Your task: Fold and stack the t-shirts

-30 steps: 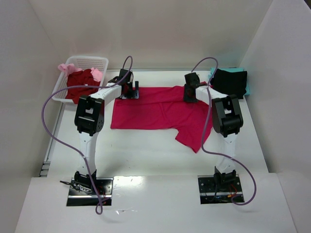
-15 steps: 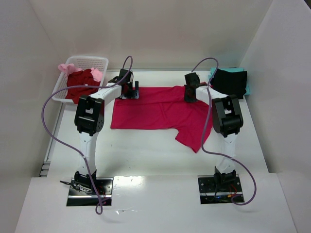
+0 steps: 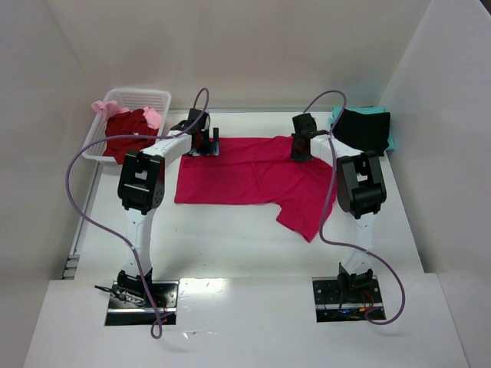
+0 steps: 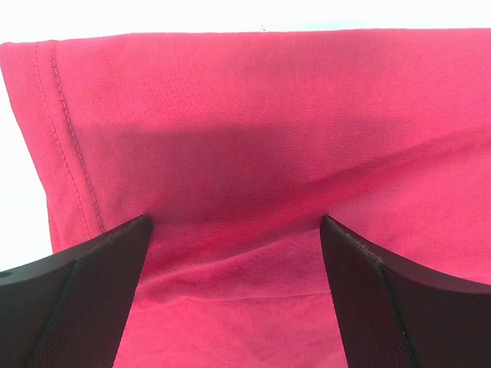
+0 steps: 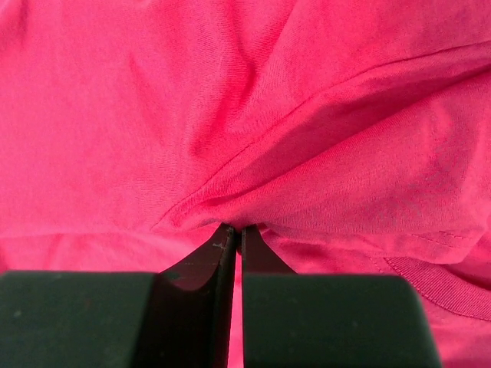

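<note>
**Q:** Why do both arms sit at the far edge of the crimson t-shirt (image 3: 245, 172)?

**A:** The shirt lies flat across the middle of the table (image 3: 230, 238), one sleeve trailing toward the near right. Each arm takes a far corner, seemingly to lift that edge and fold it toward the near side.

**Q:** And the grip?

**A:** The right gripper (image 5: 236, 230) is pinched tight on a gathered ridge of cloth near the collar. The left gripper (image 4: 234, 226) stands wide, its fingers (image 4: 84, 291) pressed onto the fabric beside the stitched hem, nothing clamped yet.

**Q:** The other shirts?

**A:** A black tee (image 3: 364, 129) lies folded at the far right. Dark red cloth (image 3: 126, 132) waits in the white basket (image 3: 142, 95) at the far left.
</note>
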`<state>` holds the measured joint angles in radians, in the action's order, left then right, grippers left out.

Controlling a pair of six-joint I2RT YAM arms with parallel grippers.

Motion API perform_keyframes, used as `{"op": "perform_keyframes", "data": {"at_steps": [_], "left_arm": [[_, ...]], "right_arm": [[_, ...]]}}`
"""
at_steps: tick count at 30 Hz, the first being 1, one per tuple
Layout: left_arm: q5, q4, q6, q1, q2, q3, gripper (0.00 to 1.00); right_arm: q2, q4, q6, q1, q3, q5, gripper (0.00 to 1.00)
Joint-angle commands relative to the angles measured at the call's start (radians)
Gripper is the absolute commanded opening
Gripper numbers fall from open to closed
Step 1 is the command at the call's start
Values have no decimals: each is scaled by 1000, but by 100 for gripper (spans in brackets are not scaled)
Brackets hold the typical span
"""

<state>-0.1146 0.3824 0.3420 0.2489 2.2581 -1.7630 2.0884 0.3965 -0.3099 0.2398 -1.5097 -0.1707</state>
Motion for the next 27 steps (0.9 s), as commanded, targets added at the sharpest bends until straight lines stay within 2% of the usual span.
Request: {"op": "perform_keyframes", "data": {"at_steps": [1,10,14,17,20,27], "left_arm": [[27,6,-11,-8,35,-26,98],[36,15,-11,-8,44,-35,98],[46,15,-11,-8,44,-35,98],[46,15,-20,-8,44,-35,98],[46,15,-20,-8,44,-35,98],[46,24,-20,-8,44,-35,98]], "right_arm": [[-65,51,-1,9,-18,17,3],[-145,82,8,9,42,8,9],[-163,71,-1,9,63,39,21],[-154,62,-1,9,72,50,24],[-154,62,-1,9,81,59,41],[-145,53,-11,9,91,50,46]]}}
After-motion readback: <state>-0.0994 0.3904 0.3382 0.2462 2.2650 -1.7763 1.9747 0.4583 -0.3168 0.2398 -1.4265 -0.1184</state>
